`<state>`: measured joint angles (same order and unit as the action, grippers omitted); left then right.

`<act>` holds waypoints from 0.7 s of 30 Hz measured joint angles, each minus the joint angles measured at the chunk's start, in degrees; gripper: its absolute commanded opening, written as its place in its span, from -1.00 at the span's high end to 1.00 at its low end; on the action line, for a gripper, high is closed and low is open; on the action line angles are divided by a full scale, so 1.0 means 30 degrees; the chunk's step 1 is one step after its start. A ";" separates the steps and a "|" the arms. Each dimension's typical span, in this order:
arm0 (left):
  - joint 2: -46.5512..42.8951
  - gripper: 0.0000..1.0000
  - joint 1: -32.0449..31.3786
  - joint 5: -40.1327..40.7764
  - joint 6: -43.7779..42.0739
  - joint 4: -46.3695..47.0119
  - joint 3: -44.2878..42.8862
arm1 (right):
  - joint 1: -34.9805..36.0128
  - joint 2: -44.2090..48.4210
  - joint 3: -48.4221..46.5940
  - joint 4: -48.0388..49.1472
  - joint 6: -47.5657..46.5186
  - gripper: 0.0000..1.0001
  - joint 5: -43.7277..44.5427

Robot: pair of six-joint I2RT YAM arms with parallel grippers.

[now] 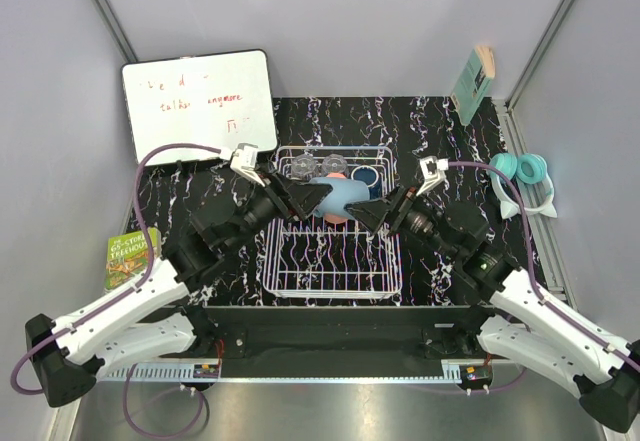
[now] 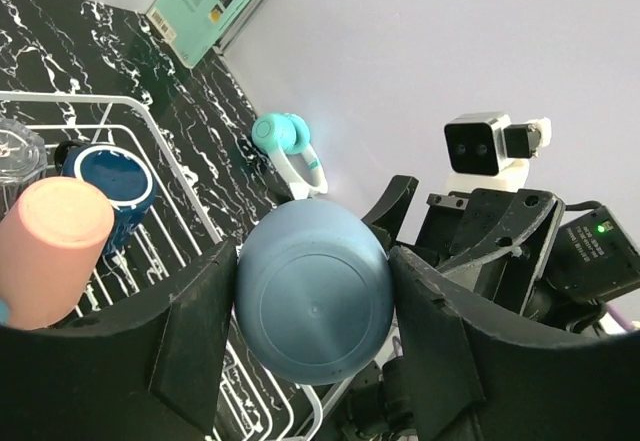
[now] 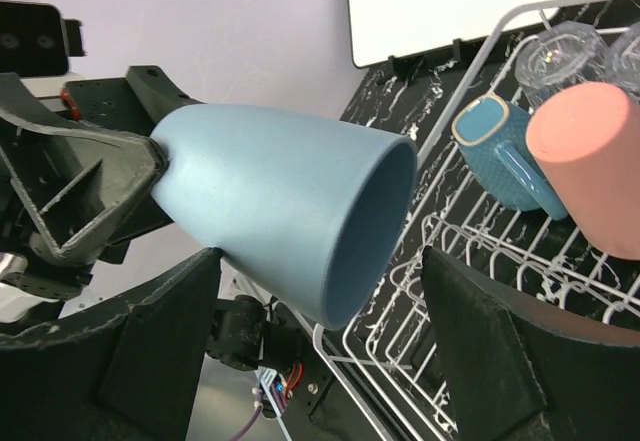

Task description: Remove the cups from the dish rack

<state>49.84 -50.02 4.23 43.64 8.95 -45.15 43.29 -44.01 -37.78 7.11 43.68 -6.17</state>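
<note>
Left pincer (image 1: 318, 196) clamping light blue cup (image 2: 312, 306), right pincer (image 1: 362, 211) spread wide

This is a robotics lab test cell, not a home kitchen: plain grey panel walls (image 1: 350, 21) on metal framing (image 1: 105, 6) enclose a black marbled table (image 1: 450, 151), cabled robot arms (image 1: 130, 316) are bolted along its near edge, and a scribbled whiteboard (image 1: 200, 106) leans beside a dish rack (image 1: 335, 271).

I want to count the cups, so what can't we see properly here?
Top view: the held blue cup hides part of the pink tumbler.
Left wrist view: the clear glass is cut off by the left edge.
Top view: the whiteboard writing is too small to read.
</note>
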 measured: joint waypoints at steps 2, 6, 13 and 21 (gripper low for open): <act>-0.0007 1.00 0.0036 -0.0044 0.0168 0.0386 0.0233 | 0.0000 -0.0182 0.0000 0.0503 0.0051 -0.58 -0.0211; 0.0051 1.00 0.0015 -0.0379 0.0648 0.0750 0.0896 | 0.0000 -0.0656 0.0000 0.1392 0.0211 -0.35 -0.0634; 0.0357 1.00 0.0270 -0.0379 0.1180 0.1668 0.1144 | -0.0204 -0.1020 -0.0007 0.2470 0.1253 0.27 -0.0969; 0.1209 -0.08 0.0328 -0.0386 0.2645 0.3424 0.0656 | -0.0211 -0.0117 -0.0080 0.3825 0.2579 1.00 -0.1421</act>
<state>53.47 -49.04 3.07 51.57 19.22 -43.18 42.65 -44.36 -38.02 18.59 51.42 -10.44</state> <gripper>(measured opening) 0.633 0.053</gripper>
